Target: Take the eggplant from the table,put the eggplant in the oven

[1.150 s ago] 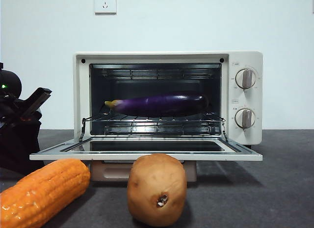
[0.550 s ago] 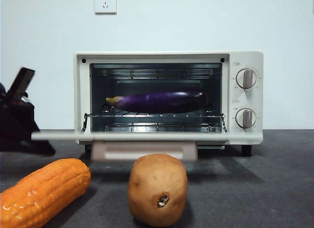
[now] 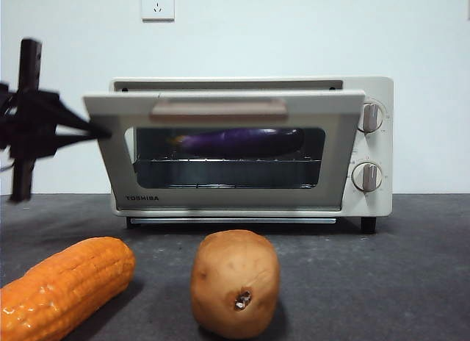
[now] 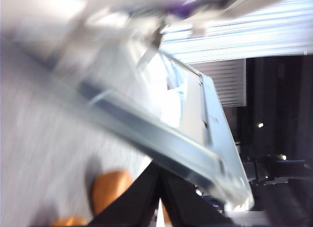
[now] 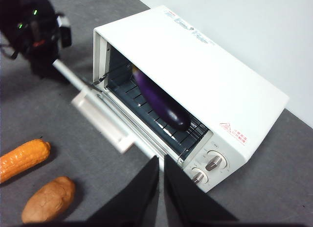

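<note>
The left gripper (image 3: pixel 92 129) sits at the left end of the oven (image 3: pixel 371 146) door (image 3: pixel 220 106), its two black jaws drawn close together with only a sliver of light between them, tips against the door's edge and gripping nothing; the door itself stands tilted, neither flat down nor fully up against the oven. To the left of the oven and nearer the camera, the orange corn cob (image 3: pixel 62 286) lies on the table (image 3: pixel 411 282); just in front of the oven's middle, the brown potato (image 3: pixel 235 282) stands apart from the cob. Inside the oven, the eggplant (image 3: pixel 239 141) lies lengthwise on the wire rack (image 3: pixel 228 162), seen through the door glass, its pale stem end toward the oven's left wall; the right gripper (image 5: pixel 160 180) hangs high above the table in front of the oven's knob side, jaws nearly together and empty.
</note>
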You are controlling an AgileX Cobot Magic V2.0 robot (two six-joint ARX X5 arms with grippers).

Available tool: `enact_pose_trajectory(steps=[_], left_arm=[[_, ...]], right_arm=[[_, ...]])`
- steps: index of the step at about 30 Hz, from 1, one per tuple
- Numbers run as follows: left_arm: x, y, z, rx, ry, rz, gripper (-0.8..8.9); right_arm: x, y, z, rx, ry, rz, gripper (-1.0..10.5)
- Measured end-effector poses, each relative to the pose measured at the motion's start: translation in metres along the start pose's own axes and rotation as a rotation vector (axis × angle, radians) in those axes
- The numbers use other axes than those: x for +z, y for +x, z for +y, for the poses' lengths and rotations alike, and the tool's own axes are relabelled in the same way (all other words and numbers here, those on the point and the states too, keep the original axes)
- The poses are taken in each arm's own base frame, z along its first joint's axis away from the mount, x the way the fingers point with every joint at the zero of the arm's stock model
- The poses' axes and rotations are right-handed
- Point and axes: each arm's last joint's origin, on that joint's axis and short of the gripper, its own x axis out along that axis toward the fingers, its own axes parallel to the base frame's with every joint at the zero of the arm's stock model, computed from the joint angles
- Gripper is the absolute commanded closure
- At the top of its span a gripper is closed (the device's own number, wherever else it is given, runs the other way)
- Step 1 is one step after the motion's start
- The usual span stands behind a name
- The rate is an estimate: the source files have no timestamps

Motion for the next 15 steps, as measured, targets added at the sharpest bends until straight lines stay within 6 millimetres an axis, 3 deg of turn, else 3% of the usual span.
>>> enact_pose_trajectory(steps=[8, 10, 15], left_arm=[[0.052, -0.011, -0.06, 0.007, 0.191, -0.033, 8.1], [0.054, -0.014, -0.075, 0.062, 0.206, -0.034, 8.1], [0.035, -0.017, -0.12, 0.32, 0.303, -0.037, 8.1]], right_arm=[[-0.004, 0.0, 0.0, 0.001, 0.003, 0.042, 9.4], [-0.006, 0.0, 0.0, 0.001, 0.009, 0.059, 9.4], [-0.015, 0.012, 0.003, -0.015, 0.041, 0.097, 9.4]])
